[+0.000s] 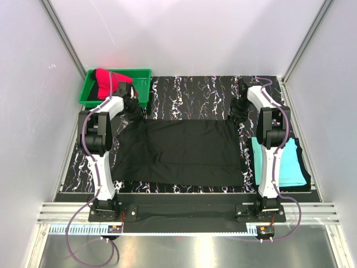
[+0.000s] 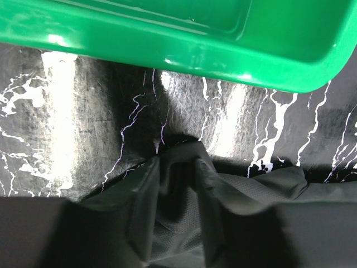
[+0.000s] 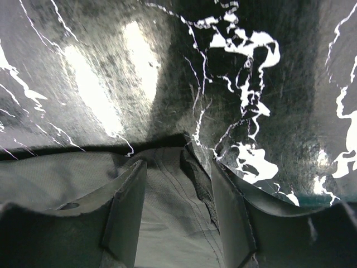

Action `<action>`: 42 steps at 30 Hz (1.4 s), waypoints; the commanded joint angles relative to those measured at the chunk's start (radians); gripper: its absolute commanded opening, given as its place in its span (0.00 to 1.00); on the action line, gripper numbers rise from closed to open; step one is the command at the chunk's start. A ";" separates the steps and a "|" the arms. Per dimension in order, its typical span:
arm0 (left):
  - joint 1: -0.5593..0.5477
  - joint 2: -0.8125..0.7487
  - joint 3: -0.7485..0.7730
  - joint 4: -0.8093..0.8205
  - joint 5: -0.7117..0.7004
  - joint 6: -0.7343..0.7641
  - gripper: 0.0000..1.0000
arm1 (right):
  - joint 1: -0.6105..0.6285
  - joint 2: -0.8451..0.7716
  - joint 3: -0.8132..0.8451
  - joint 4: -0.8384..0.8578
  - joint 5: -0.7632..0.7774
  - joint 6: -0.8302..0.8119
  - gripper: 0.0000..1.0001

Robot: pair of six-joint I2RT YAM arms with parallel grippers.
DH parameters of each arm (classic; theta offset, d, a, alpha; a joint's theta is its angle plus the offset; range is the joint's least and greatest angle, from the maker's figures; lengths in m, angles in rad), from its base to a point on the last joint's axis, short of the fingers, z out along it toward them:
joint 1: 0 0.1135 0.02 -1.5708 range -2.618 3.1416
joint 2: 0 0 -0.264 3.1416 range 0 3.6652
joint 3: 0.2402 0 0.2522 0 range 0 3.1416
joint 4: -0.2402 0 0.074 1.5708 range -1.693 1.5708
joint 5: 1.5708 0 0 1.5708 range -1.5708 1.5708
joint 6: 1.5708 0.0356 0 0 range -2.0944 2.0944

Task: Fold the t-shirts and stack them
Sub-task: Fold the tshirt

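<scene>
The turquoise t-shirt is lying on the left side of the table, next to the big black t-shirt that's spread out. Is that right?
Not quite. The turquoise t-shirt is lying on the right side of the table, next to the big black t-shirt that's spread out. The top external view shows it.

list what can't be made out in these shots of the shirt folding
Red t-shirt, top view: bunched in the green tray with the left arm crossing it, so its full shape is hidden.
Turquoise t-shirt, top view: the right arm covers its left part.
Left gripper and right gripper, wrist views: black t-shirt lies between the fingers, but dark cloth and the bottom edge hide whether either pinches it.
</scene>
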 commanded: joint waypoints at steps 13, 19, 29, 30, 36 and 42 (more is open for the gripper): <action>-0.008 -0.089 0.055 -0.034 0.010 0.012 0.00 | -0.003 -0.058 0.029 0.005 -0.001 -0.011 0.00; -0.009 -0.185 0.006 -0.034 -0.033 0.006 0.00 | -0.004 -0.145 -0.058 0.008 -0.023 0.007 0.00; -0.008 -0.293 -0.080 -0.033 -0.039 -0.011 0.00 | -0.004 -0.261 -0.177 0.025 -0.035 0.009 0.00; -0.008 -0.300 -0.096 -0.031 -0.040 -0.011 0.00 | -0.004 -0.271 -0.184 0.025 -0.042 0.011 0.00; -0.009 -0.354 -0.155 -0.050 -0.054 -0.010 0.00 | -0.004 -0.334 -0.258 0.030 -0.067 0.018 0.00; -0.008 -0.411 -0.210 -0.079 -0.051 -0.016 0.00 | -0.003 -0.415 -0.338 0.030 -0.095 0.030 0.00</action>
